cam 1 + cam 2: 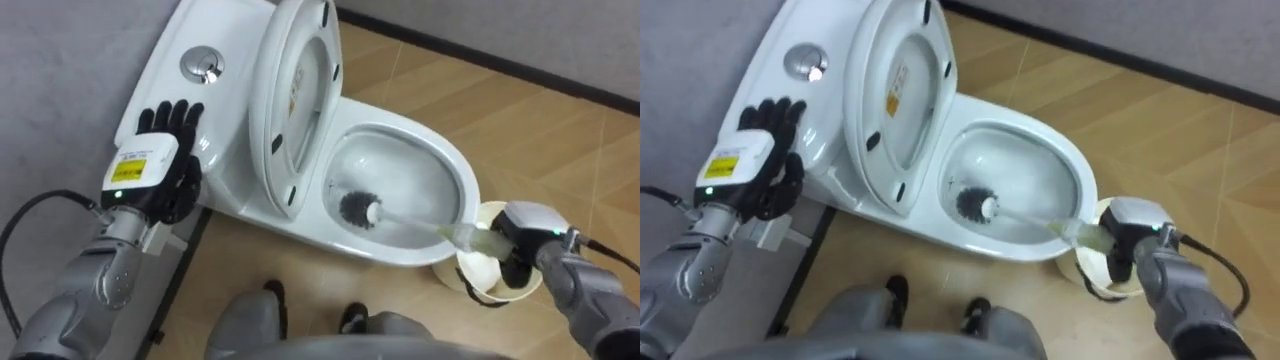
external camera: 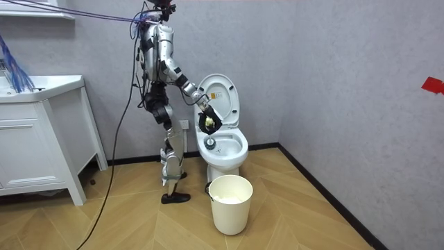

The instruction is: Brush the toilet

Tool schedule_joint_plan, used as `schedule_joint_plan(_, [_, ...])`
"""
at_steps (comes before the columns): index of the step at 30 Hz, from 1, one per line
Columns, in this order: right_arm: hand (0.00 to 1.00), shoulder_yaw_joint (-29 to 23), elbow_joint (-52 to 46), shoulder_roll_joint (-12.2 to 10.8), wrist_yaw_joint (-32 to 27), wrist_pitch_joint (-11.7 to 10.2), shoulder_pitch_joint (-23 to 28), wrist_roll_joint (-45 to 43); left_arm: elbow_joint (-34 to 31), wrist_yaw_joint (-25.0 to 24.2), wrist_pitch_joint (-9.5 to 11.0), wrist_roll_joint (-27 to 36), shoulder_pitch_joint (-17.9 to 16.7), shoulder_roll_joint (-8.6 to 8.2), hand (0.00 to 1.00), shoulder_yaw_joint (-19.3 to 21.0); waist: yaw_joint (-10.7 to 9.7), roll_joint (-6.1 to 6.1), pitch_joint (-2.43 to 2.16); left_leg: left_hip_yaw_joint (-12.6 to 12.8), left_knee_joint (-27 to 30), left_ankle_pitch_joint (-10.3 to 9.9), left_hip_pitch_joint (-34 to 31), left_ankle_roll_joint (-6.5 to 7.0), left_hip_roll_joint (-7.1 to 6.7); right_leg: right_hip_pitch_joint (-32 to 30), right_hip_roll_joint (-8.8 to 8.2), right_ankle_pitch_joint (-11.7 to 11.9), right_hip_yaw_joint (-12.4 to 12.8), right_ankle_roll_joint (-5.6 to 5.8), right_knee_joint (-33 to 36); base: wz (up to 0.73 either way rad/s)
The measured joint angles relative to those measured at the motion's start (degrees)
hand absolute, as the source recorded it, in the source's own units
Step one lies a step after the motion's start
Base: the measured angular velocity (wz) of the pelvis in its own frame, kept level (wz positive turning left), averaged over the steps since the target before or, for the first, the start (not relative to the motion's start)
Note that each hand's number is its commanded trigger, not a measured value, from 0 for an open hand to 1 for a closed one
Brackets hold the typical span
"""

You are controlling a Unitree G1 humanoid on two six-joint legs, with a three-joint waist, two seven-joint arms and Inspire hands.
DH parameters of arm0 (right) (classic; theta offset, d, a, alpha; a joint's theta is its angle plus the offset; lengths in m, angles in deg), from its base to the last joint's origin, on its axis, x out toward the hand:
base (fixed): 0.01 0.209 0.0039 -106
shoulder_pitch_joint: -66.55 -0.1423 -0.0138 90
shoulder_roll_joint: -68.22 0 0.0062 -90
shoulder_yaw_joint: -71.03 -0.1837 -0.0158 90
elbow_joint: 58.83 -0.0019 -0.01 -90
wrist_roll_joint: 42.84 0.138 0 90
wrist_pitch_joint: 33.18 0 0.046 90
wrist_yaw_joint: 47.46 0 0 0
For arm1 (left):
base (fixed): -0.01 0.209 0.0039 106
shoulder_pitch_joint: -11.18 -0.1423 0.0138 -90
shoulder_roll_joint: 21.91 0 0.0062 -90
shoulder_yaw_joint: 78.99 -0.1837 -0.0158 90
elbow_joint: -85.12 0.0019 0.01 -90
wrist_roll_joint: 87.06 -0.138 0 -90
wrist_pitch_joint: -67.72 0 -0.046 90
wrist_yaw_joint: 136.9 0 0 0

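A white toilet [image 1: 445,165] stands with its seat and lid [image 1: 300,90] raised against the tank [image 1: 175,85]. The toilet brush [image 1: 358,208] has its dark bristle head down inside the bowl, and its pale handle runs out over the rim to the right. My right hand [image 1: 525,228] is shut on the end of that handle, just beyond the bowl's front. My left hand [image 1: 160,150] is open, its fingers straight, beside the tank and apart from the brush. In the room view I stand upright at the toilet's side [image 2: 222,146], leaning an arm over it.
A white bucket [image 1: 480,280] stands on the wooden floor right below my right hand, in front of the bowl [image 2: 230,201]. A grey wall backs the tank. A white cabinet with a basin [image 2: 41,132] is at the room view's left.
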Motion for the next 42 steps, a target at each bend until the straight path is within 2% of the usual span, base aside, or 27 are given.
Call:
schedule_joint_plan(3, [1.00, 1.72, 6.36, 0.22, -1.64, 0.07, -2.61, 0.62, 2.03, 0.46, 0.38, 0.15, 3.81, 0.10, 0.00, -2.00, 0.44, 0.40, 0.03, -0.82, 1.90, -0.14, -2.68, -0.21, 0.14, -1.78, 0.06, 0.45, -0.95, 0.01, 0.62, 0.13])
schedule_joint_plan(6, [1.00, 2.56, 13.07, 0.46, -3.80, 0.08, -6.01, 2.01, 5.10, 2.40, 1.63, 0.46, 8.34, 0.20, 0.00, -4.46, 1.31, 0.90, 0.10, -1.25, 3.97, 0.12, -6.34, 0.08, 0.06, -5.17, -0.44, 0.45, -1.71, -0.05, 3.02, 0.11])
schedule_joint_plan(8, [1.00, 3.82, 16.53, 1.46, -5.34, 0.02, -8.52, 2.56, 7.06, 3.82, 2.33, 1.22, 12.38, 0.21, 0.00, -6.89, 1.40, 2.03, 0.49, -1.44, 5.58, 0.47, -9.43, 0.43, 0.24, -7.56, -0.78, 0.65, -2.71, -0.30, 4.36, 0.21])
schedule_joint_plan(10, [1.00, 5.49, 18.02, 2.84, -6.41, 0.03, -11.06, 3.03, 8.63, 5.32, 3.08, 1.23, 14.97, 0.24, 0.00, -8.18, 1.89, 2.87, 0.74, -1.47, 6.75, 0.88, -12.13, 0.67, 0.10, -10.43, -1.19, 0.55, -2.69, -0.52, 6.10, 0.05])
schedule_joint_plan(12, [1.00, 7.45, 19.46, 4.07, -7.37, -0.05, -13.60, 4.28, 9.78, 6.97, 3.84, 1.28, 17.23, 0.25, 0.00, -9.06, 2.24, 3.06, 1.02, -1.55, 7.56, 1.49, -14.76, 0.53, -0.57, -13.51, -2.11, 0.42, -2.54, -0.68, 8.65, 0.04])
schedule_joint_plan(13, [1.00, 8.43, 20.21, 5.02, -8.00, -0.07, -15.02, 4.91, 10.55, 8.48, 4.21, 1.41, 19.07, 0.22, 0.00, -10.12, 2.31, 3.50, 1.30, -1.70, 8.46, 1.76, -16.74, 0.79, -0.91, -15.55, -2.95, 0.12, -3.16, -0.80, 10.41, 0.22])
schedule_joint_plan(14, [1.00, 9.18, 21.57, 5.53, -8.92, -0.12, -16.63, 5.42, 10.69, 9.45, 4.48, 1.61, 20.67, 0.24, 0.00, -10.81, 2.28, 3.95, 1.40, -2.01, 9.46, 2.07, -18.88, 0.90, -1.04, -17.48, -3.52, -0.02, -4.02, -0.95, 11.70, 0.23])
schedule_joint_plan(15, [1.00, 9.38, 22.18, 5.53, -9.31, -0.11, -17.38, 5.63, 10.72, 10.02, 4.60, 1.62, 21.37, 0.34, 0.00, -11.09, 2.28, 3.98, 1.41, -2.01, 9.69, 2.14, -19.77, 0.79, -1.11, -18.39, -3.74, -0.06, -4.12, -1.02, 12.30, 0.23])
schedule_joint_plan(17, [1.00, 10.04, 22.91, 6.04, -10.61, -0.19, -19.91, 6.73, 11.13, 12.62, 5.35, 1.61, 24.07, 0.37, 0.00, -12.05, 2.91, 4.10, 1.84, -1.98, 10.96, 2.74, -23.53, 0.85, -0.90, -22.53, -3.84, -0.07, -3.90, -1.08, 14.10, 0.08])
schedule_joint_plan(18, [1.00, 10.34, 23.15, 6.23, -10.80, -0.20, -20.79, 7.07, 11.33, 13.38, 5.60, 1.62, 24.68, 0.37, 0.00, -12.24, 3.15, 4.10, 1.90, -2.01, 11.24, 2.89, -24.47, 0.71, -0.94, -23.38, -3.88, 0.01, -3.85, -1.21, 14.47, -0.08])
schedule_joint_plan(21, [1.00, 12.79, 23.61, 6.57, -12.07, 0.07, -25.15, 8.96, 12.89, 17.57, 5.83, 1.71, 27.78, 0.30, 0.00, -14.41, 3.57, 4.56, 2.32, -2.51, 12.51, 3.77, -28.38, 0.74, -1.76, -27.57, -4.91, 0.15, -3.80, -1.44, 17.32, 0.04])
schedule_joint_plan(23, [1.00, 13.37, 23.50, 6.56, -13.06, 0.07, -28.34, 9.55, 13.02, 20.07, 5.93, 2.46, 30.26, 0.24, 0.00, -15.54, 4.37, 4.71, 2.48, -2.65, 13.41, 4.15, -31.86, 0.40, -1.74, -31.16, -5.05, 0.29, -3.84, -1.78, 18.57, 0.07])
schedule_joint_plan(24, [1.00, 13.37, 23.36, 6.56, -13.30, 0.15, -29.11, 9.55, 13.12, 20.66, 5.93, 2.56, 30.86, 0.21, 0.00, -15.87, 4.59, 4.66, 2.55, -2.65, 13.41, 4.48, -32.62, 0.28, -1.77, -32.01, -5.21, 0.33, -3.89, -1.84, 18.92, 0.04])
schedule_joint_plan(26, [1.00, 13.50, 23.52, 6.57, -13.75, 1.61, -32.45, 10.07, 13.60, 23.07, 6.04, 3.16, 32.55, 0.24, 0.00, -16.42, 4.72, 4.11, 2.89, -1.67, 13.44, 5.19, -34.67, 0.37, -1.81, -34.87, -6.20, 0.47, -3.58, -2.09, 20.60, 0.04])
schedule_joint_plan(30, [1.00, 14.57, 24.01, 6.57, -13.75, 2.52, -36.26, 12.43, 14.28, 26.57, 6.03, 3.43, 33.89, 0.40, 0.00, -16.63, 4.83, 3.50, 3.24, -1.73, 13.17, 5.62, -36.74, -0.29, -1.75, -37.22, -6.54, 0.75, -3.74, -2.50, 20.56, -0.09])
schedule_joint_plan(33, [1.00, 14.58, 24.17, 6.47, -13.86, 2.83, -38.54, 18.91, 14.91, 29.37, 5.91, 3.50, 34.93, 0.85, 0.00, -16.63, 4.64, 2.61, 3.63, -1.54, 12.27, 6.00, -37.92, -0.84, -1.73, -39.08, -6.57, 0.94, -3.13, -2.72, 20.55, -0.05])
schedule_joint_plan(35, [1.00, 14.54, 25.10, 6.54, -14.08, 3.31, -41.02, 25.45, 15.03, 32.35, 5.84, 3.50, 36.07, 2.15, 0.00, -16.80, 3.80, 1.38, 3.95, -1.19, 11.49, 6.82, -39.25, -1.87, -1.74, -41.10, -6.96, 1.33, -3.05, -3.22, 20.38, 0.00])
schedule_joint_plan(38, [1.00, 14.44, 27.12, 6.55, -14.74, 3.34, -44.12, 28.88, 15.35, 34.65, 5.35, 3.48, 36.46, 2.53, 0.00, -16.77, 3.58, 1.19, 4.04, -1.29, 12.09, 7.43, -40.47, -1.28, -1.52, -42.14, -6.69, 2.36, -3.42, -3.48, 20.35, -0.15])
schedule_joint_plan(42, [1.00, 14.37, 28.78, 6.54, -15.15, 3.24, -47.15, 29.69, 17.84, 35.91, 4.64, 3.39, 38.36, 2.50, 0.00, -17.10, 1.81, 1.20, 4.04, -1.57, 11.86, 7.45, -40.53, -1.32, -1.81, -42.08, -6.74, 2.55, -3.47, -3.59, 20.22, 0.04])
